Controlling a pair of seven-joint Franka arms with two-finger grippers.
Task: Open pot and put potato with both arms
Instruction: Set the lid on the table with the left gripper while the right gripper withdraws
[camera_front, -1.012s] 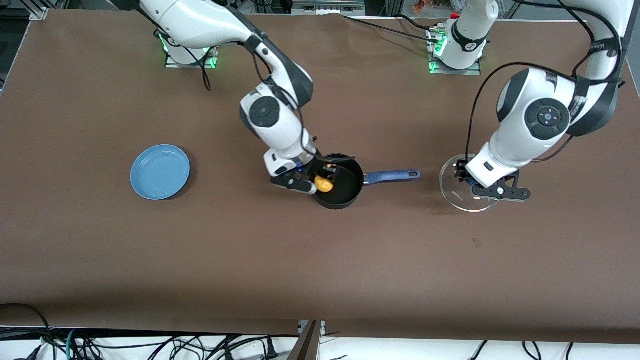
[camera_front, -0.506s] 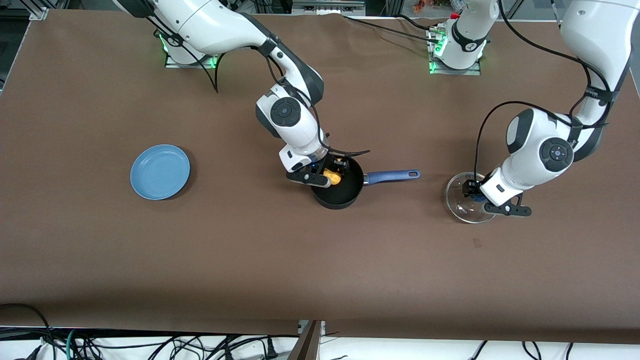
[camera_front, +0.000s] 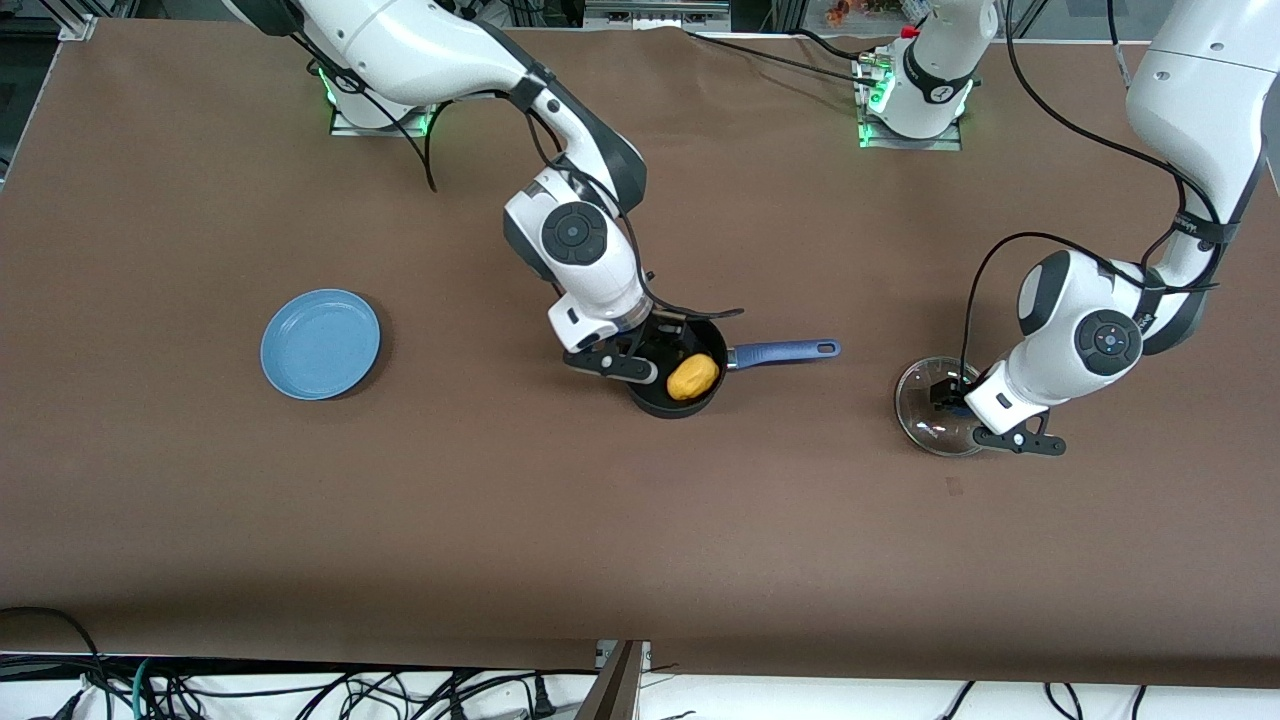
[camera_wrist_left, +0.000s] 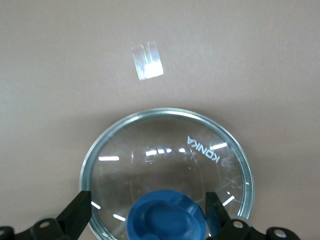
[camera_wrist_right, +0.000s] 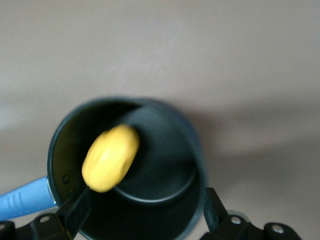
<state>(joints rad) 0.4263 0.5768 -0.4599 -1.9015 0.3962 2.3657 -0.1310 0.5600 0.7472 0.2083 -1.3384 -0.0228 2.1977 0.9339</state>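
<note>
The black pot (camera_front: 660, 398) with its blue handle (camera_front: 785, 351) stands uncovered mid-table. The yellow-orange potato (camera_front: 692, 377) lies inside it, free of any grip; in the right wrist view the potato (camera_wrist_right: 110, 157) sits in the pot (camera_wrist_right: 160, 210). My right gripper (camera_front: 655, 345) hovers over the pot's rim, open and empty (camera_wrist_right: 145, 215). The clear glass lid (camera_front: 930, 420) lies on the table toward the left arm's end. My left gripper (camera_front: 950, 398) is low over it, its fingers open on either side of the blue knob (camera_wrist_left: 167, 217), in the left wrist view (camera_wrist_left: 147, 217).
A flat light-blue plate (camera_front: 320, 343) lies toward the right arm's end of the table. The pot handle points toward the lid. A small pale mark (camera_wrist_left: 148, 64) shows on the brown table (camera_front: 640, 520) by the lid.
The right gripper opened and the potato dropped from it into the pot. The left arm lowered the lid onto the table, slightly nearer the front camera.
</note>
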